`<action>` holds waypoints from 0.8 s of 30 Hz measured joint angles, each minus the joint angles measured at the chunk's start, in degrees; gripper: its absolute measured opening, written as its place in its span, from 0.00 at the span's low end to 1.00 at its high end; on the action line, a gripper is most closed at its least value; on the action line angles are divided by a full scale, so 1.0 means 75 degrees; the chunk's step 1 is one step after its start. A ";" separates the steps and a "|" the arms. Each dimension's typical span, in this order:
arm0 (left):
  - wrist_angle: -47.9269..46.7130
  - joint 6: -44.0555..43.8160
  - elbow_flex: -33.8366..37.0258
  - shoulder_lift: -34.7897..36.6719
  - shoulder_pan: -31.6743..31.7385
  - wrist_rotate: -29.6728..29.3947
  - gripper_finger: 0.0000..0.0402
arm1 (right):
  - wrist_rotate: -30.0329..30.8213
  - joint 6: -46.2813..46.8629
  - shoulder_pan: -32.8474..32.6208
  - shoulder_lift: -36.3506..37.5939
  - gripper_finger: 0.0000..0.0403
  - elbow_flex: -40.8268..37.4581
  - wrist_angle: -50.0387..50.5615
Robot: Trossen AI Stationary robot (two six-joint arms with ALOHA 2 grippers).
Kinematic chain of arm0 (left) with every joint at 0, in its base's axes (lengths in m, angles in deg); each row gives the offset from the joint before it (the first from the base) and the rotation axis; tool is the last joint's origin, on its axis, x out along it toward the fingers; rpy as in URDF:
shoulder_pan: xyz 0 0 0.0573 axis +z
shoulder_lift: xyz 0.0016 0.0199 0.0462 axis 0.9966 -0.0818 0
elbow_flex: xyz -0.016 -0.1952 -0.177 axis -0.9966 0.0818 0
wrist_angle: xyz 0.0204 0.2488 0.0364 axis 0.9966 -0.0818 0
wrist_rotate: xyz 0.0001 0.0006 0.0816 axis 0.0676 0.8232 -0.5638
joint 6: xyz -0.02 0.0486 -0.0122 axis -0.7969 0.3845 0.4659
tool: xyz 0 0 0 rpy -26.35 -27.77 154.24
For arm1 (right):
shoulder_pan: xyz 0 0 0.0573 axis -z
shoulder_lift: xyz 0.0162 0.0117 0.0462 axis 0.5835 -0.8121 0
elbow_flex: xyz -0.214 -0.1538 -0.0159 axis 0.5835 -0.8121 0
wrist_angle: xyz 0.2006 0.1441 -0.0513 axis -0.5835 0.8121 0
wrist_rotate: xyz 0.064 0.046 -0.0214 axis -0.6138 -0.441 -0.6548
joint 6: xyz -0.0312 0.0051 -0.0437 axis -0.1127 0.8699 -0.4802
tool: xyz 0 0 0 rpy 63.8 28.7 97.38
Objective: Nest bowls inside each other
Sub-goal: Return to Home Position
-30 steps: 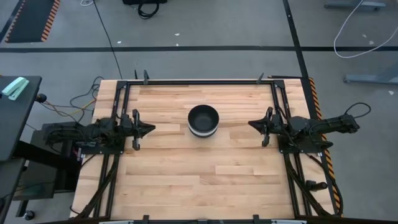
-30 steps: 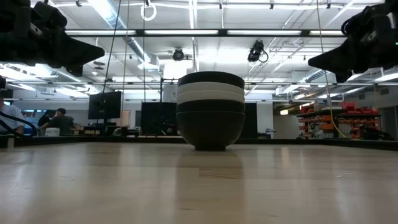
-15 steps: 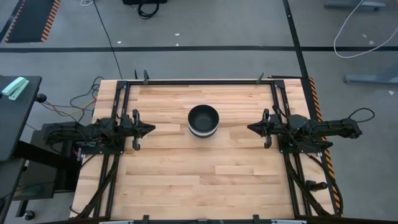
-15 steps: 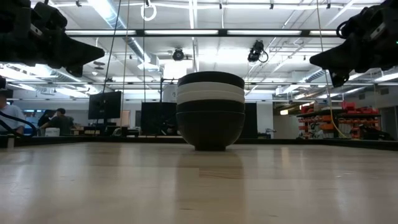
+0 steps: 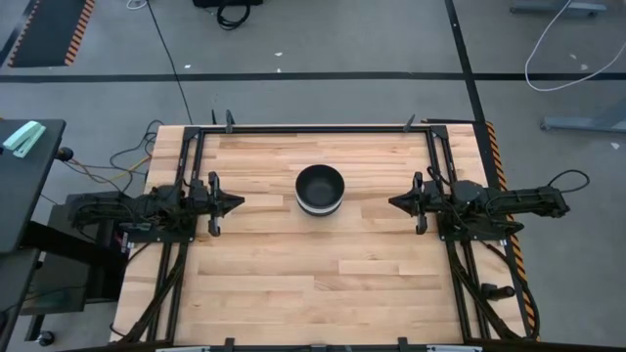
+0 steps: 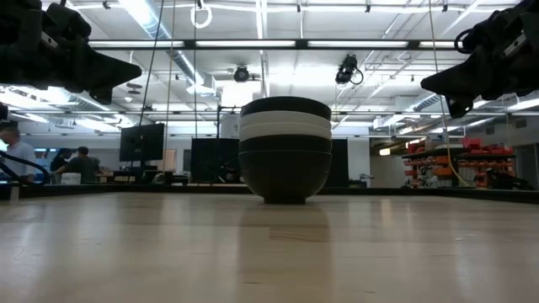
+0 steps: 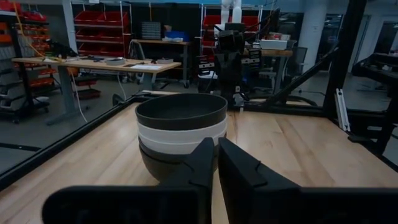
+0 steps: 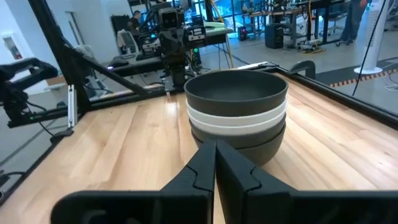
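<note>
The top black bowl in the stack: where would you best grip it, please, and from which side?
Pinch its rim from straight above: the top black bowl sits upright, nested in the white bowl, so only its rim band stands clear.

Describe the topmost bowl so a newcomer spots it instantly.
On the wooden table, a stack of bowls stands midway between the left gripper and right gripper. The topmost bowl is black, nested in a white bowl; the other black bowls lie under the white.
</note>
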 joint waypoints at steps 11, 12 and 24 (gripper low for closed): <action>-0.0003 -0.0003 0.0000 0.0000 -0.0003 0.0002 0.08 | 0.0017 0.0030 0.0000 -0.0003 0.04 -0.0003 -0.0009; -0.0003 -0.0004 0.0000 0.0000 -0.0001 0.0001 0.08 | 0.0017 0.0029 0.0000 -0.0003 0.04 -0.0003 -0.0011; -0.0003 -0.0002 0.0000 0.0000 -0.0001 0.0003 0.08 | 0.0017 0.0030 0.0000 -0.0003 0.04 -0.0003 -0.0018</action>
